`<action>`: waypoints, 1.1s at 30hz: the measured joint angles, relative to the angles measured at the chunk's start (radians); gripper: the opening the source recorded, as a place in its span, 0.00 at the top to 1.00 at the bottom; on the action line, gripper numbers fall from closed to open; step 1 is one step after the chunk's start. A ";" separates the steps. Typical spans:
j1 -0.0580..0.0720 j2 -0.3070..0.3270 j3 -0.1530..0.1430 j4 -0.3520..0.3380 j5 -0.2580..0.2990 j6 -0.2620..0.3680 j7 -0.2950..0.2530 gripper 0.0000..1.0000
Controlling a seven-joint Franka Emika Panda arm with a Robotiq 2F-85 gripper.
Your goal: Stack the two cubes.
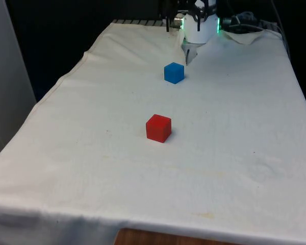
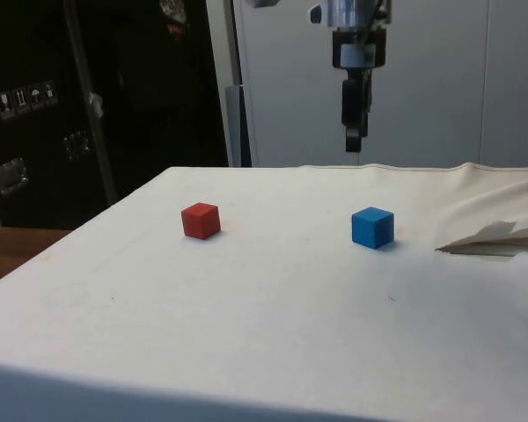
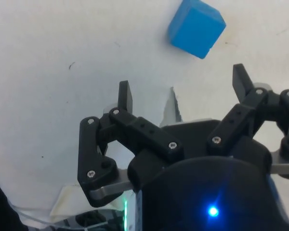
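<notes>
Overhead, the gripper [image 2: 355,141] hangs high above the cloth [image 1: 234,153], fingers [image 3: 125,95] spread wide and holding nothing. On the front view, the blue cube [image 1: 174,72] sits at about 12 o'clock from the red cube [image 1: 158,127], well apart, both flat on the cloth. From the side, the gripper is above and just behind the blue cube [image 2: 372,227], not touching it.

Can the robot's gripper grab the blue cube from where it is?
No, it must first move over the cube and lower. The gripper hangs open above the cloth, and the blue cube sits alone with nothing over or beside it.
</notes>
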 measured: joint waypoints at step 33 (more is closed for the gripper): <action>-0.004 0.118 -0.018 -0.070 0.000 0.153 0.130 0.00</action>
